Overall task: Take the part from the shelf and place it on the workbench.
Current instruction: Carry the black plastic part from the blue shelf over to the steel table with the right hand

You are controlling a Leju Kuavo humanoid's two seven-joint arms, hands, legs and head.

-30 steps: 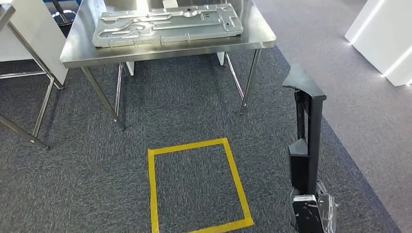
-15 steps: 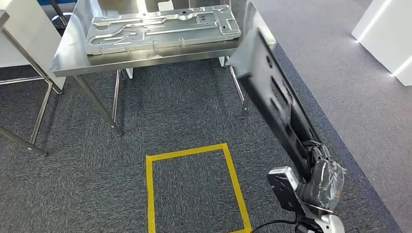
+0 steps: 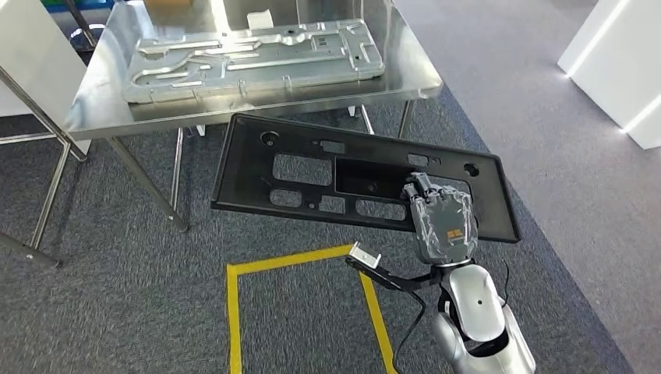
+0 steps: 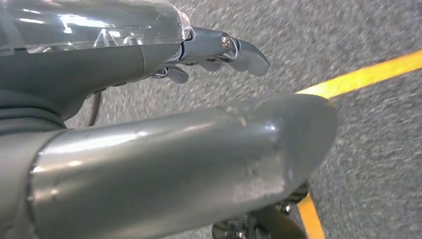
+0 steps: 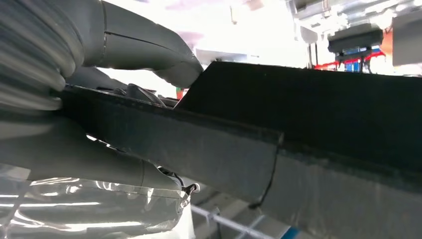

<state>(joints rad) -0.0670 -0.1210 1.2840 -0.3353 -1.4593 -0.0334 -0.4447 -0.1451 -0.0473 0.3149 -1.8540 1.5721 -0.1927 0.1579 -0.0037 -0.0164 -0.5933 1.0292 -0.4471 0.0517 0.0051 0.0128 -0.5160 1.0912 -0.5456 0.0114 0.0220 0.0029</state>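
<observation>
My right hand (image 3: 443, 222) grips the black plastic panel (image 3: 343, 175) at its near edge, flat at mid-frame with its far edge just short of the steel workbench (image 3: 101, 117). The workbench carries a stamped metal plate (image 3: 249, 58). My left hand (image 4: 149, 45) hangs over carpet, fingers loosely extended, holding nothing.

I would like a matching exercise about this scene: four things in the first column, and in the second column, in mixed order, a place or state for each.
Things:
1. flat black plastic panel with cutouts
2. embossed silver metal plate
3. yellow tape square
4. left hand

Places or states:
A. marked on the grey carpet
B. held by the right hand
C. lying on the steel workbench
D. holding nothing, above the carpet

Pairs: 1-B, 2-C, 3-A, 4-D
</observation>
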